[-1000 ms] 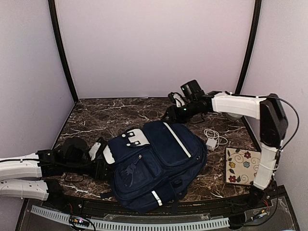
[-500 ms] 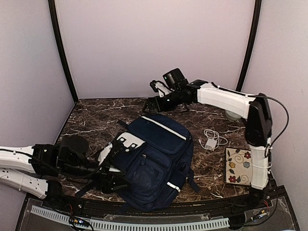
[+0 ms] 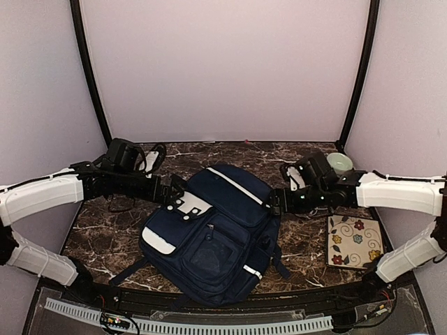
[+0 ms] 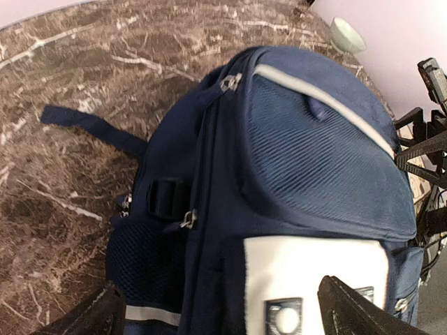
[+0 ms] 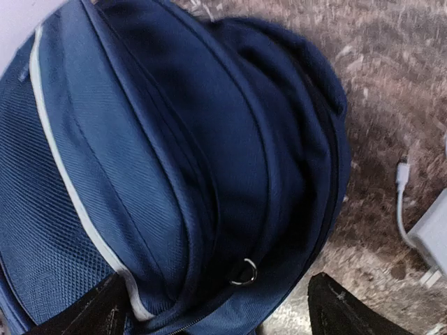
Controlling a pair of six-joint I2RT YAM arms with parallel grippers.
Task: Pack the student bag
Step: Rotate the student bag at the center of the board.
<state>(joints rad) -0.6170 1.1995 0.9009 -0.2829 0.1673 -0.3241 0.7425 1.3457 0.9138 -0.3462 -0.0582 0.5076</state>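
Reaching in from the left side of the dark marble desk [image 3: 105, 230], the left claw [image 3: 170, 195] stands with its jaws spread wide at the upper left corner of the student bag [image 3: 216, 234]. The claw holds nothing. In its wrist view the two dark fingertips [image 4: 353, 314] sit at the bottom corners of the frame, with the bag's pale grey patch [image 4: 314, 269] and its buckles lying between them. A dark strap [image 4: 91, 125] trails off the bag onto the marble. The navy bag lies on the middle of the desk, front face up. Its rounded top, edged with a thin white stripe [image 3: 241, 185], points toward the far wall, and its base lies near the front edge. The right claw [image 3: 277, 202], also wide open and empty, hangs just beside the bag's upper right shoulder. Its wrist view looks down on the bag's curved top [image 5: 174, 139], with a white charger [image 5: 433, 234] and its cable on the marble at the right edge. Behind the right arm a pale green bowl [image 3: 339, 162] sits in the far corner, and a floral card [image 3: 354, 241] lies flat near the desk's right edge, well apart from the bag.
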